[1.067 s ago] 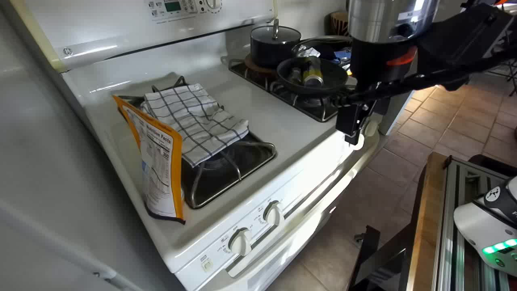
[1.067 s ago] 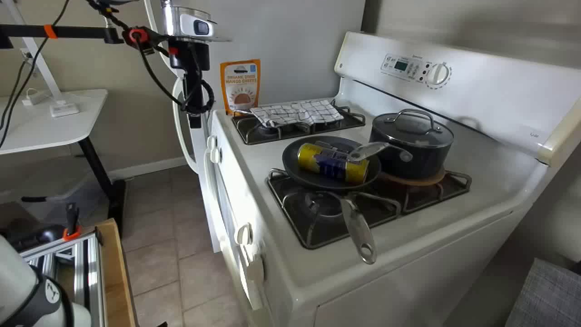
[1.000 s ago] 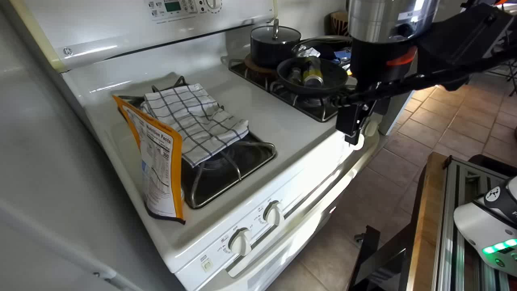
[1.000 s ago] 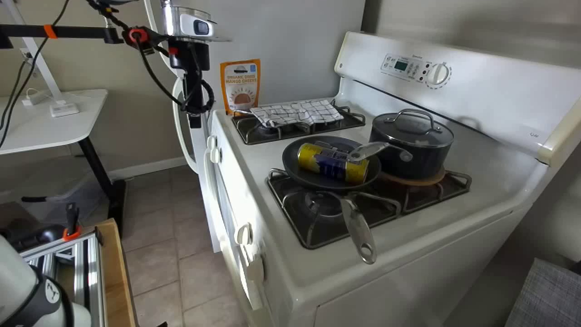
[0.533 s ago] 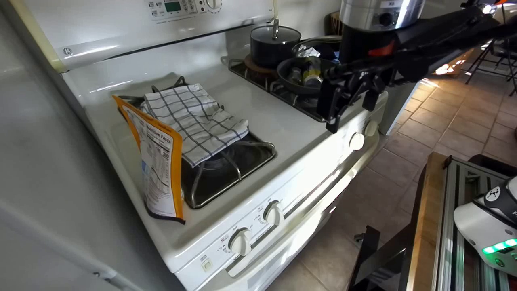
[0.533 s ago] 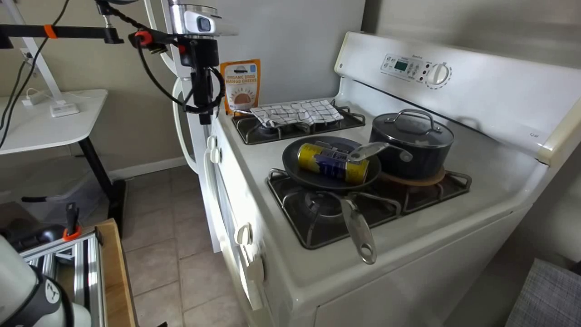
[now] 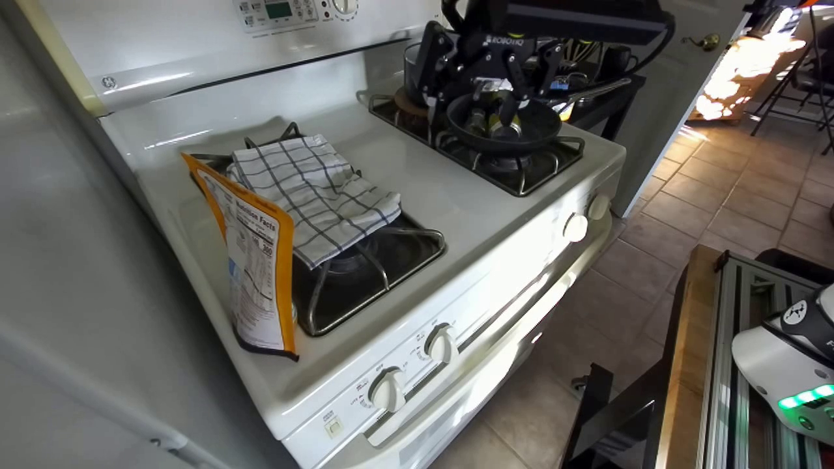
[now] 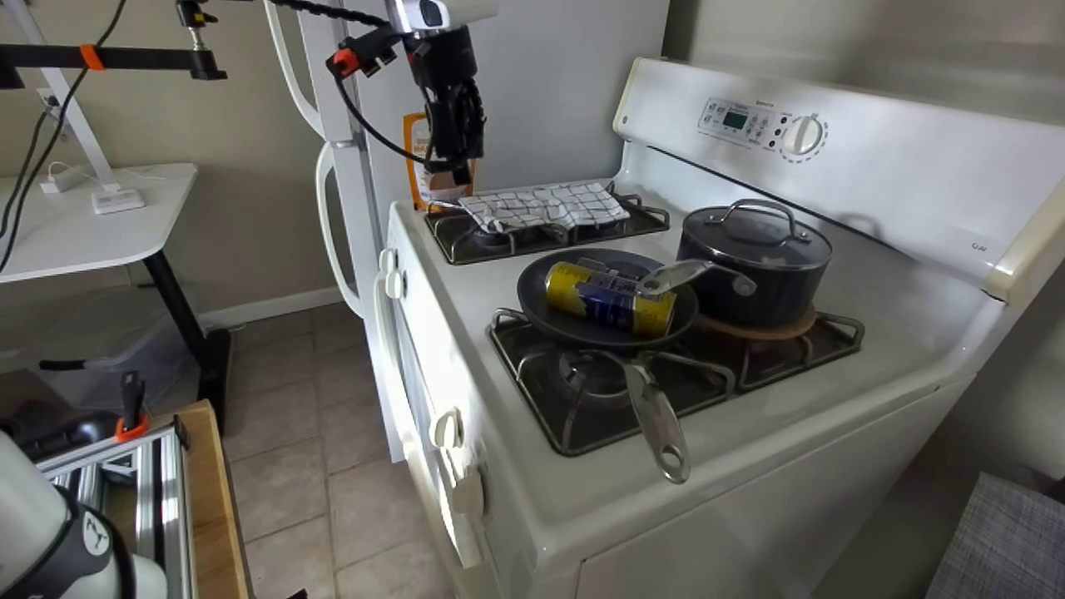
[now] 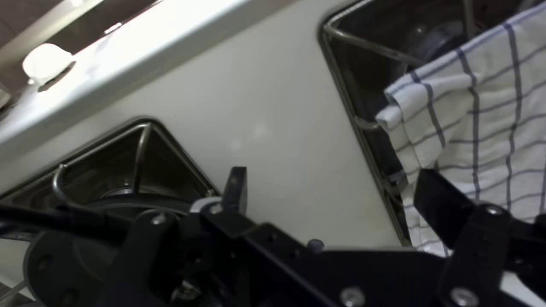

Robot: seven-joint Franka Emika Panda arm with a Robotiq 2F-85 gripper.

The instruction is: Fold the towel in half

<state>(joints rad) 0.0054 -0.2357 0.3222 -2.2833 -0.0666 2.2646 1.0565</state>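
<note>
Towel (image 7: 313, 189), one. White with dark grid check, limp. Laid over a grate (image 7: 373, 267) on the stove (image 7: 423, 176), beside an orange-and-white bag (image 7: 257, 260). Place and creases match the earlier frames.

Gripper (image 9: 335, 185), one. Fingers (image 9: 439, 204) spread well apart, white stovetop showing between them in the wrist view. Held above the stove, apart from the towel. Position changed: earlier frames put it by the stove's front edge; now it is higher, turned, and farther in over the stovetop, its tips falling in front of the pan (image 7: 541, 124) in an exterior view.

Hidden or hard to make out:

Pot (image 7: 412, 73). Mostly behind the gripper in an exterior view; plain there in earlier frames.

Can (image 7: 507, 131), lying in the pan. Crossed by a finger.

Bag, printed front. Largely behind the gripper; nearly whole in the earlier frames.

Arm (image 8: 441, 12). Cut off by the top edge; below it the fingers merge into one dark shape.

Wrist view. Towel runs off the right edge, partly behind a finger; pan dim, partly covered by black gripper parts.
</note>
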